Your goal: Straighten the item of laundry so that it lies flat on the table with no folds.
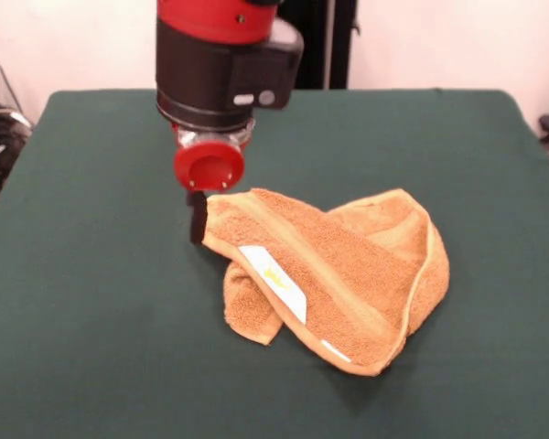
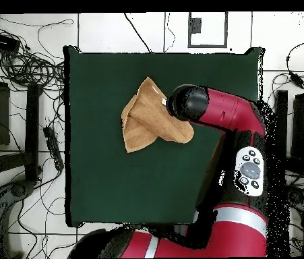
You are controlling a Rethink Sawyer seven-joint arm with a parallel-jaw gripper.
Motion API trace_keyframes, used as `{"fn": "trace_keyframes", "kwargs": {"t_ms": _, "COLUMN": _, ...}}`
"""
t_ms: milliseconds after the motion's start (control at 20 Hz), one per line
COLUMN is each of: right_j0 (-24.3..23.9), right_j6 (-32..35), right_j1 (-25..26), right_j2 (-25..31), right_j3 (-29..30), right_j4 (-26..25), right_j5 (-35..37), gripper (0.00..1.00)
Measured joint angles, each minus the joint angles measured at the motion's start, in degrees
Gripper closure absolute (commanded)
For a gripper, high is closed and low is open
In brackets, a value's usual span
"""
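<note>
Folded towel [image 1: 334,279] [image 2: 147,118] on table [image 1: 91,274] [image 2: 114,182], wide bare felt all around. Gripper [image 1: 198,218] hovering by towel's upper-left corner, arm above; fingers clamped or apart: cannot tell.

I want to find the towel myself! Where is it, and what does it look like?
Look at the big dark green table. Near its middle, just beside the red and black arm's gripper, lies the towel. It is orange-tan, fluffy and crumpled over itself, with a white label showing.
</note>
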Motion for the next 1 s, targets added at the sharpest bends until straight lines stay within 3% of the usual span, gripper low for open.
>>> {"fn": "trace_keyframes", "kwargs": {"t_ms": 1000, "right_j0": -0.7, "right_j6": 0.0, "right_j1": 7.8, "right_j2": 2.2, "right_j3": 0.0, "right_j4": -1.0, "right_j5": 0.4, "gripper": 0.00}}
